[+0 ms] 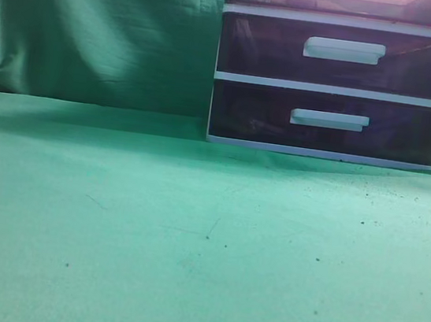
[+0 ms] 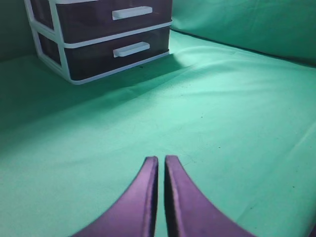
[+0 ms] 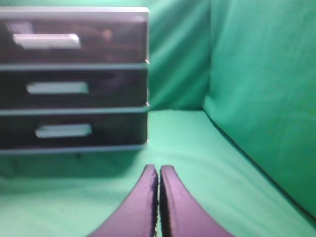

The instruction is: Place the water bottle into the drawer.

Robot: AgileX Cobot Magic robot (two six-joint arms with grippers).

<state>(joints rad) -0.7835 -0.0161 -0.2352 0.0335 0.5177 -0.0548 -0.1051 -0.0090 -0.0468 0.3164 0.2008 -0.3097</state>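
Where the green-draped counter (image 1: 150, 232) meets a green backdrop (image 1: 98, 26), a dark drawer unit (image 1: 333, 85) with white frame and white handles stands, all drawers shut. No water bottle shows in any view. Left pincer (image 2: 161, 160) and right pincer (image 3: 159, 170): fingers pressed together, holding nothing.

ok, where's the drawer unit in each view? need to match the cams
Exterior: drawer unit top right, at the far edge of the green cloth.
Left wrist: top left, beyond the shut left pincer.
Right wrist: left half, beyond the shut right pincer.
Shared landmark: bottom drawer's white handle.
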